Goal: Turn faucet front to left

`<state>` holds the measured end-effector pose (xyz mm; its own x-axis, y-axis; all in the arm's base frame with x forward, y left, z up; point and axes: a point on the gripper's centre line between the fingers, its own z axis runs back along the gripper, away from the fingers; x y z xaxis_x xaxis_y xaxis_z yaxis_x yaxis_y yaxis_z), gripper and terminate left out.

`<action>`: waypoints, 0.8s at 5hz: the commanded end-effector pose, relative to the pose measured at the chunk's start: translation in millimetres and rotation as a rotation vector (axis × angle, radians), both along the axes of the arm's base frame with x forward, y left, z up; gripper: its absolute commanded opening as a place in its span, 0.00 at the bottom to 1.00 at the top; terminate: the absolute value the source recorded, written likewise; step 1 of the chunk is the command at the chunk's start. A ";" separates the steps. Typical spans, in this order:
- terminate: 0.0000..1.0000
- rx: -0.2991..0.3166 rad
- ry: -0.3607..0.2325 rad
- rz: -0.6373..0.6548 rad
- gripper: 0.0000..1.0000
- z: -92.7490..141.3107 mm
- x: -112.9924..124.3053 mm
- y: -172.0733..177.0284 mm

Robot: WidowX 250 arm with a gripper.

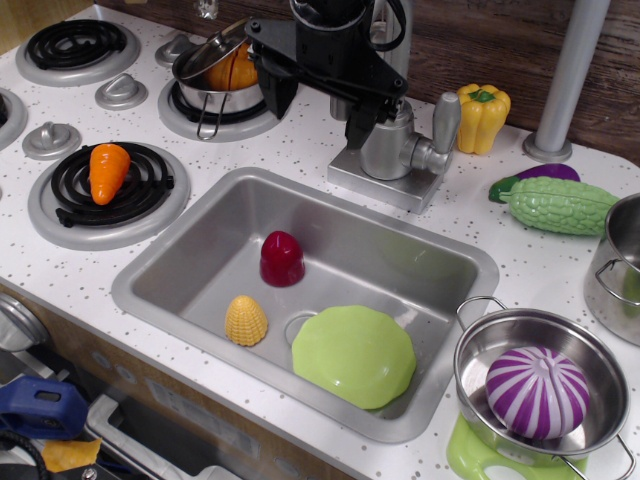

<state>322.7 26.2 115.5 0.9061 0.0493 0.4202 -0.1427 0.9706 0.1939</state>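
The silver-grey faucet stands on its square base plate behind the sink, its stubby lever pointing right. Its spout rises behind my arm, and its upper curve is mostly hidden by the black wrist. My black gripper hangs open just left of the faucet body, above the counter's back edge. One finger is close beside the faucet body and the other is near the pot. It holds nothing.
The sink holds a dark red piece, a corn piece and a green plate. A lidded pot sits at the back left. A carrot lies on a burner, and a yellow pepper and grey pole stand at the right.
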 end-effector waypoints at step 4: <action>0.00 0.088 -0.101 -0.023 0.00 7.3 32.2 43.0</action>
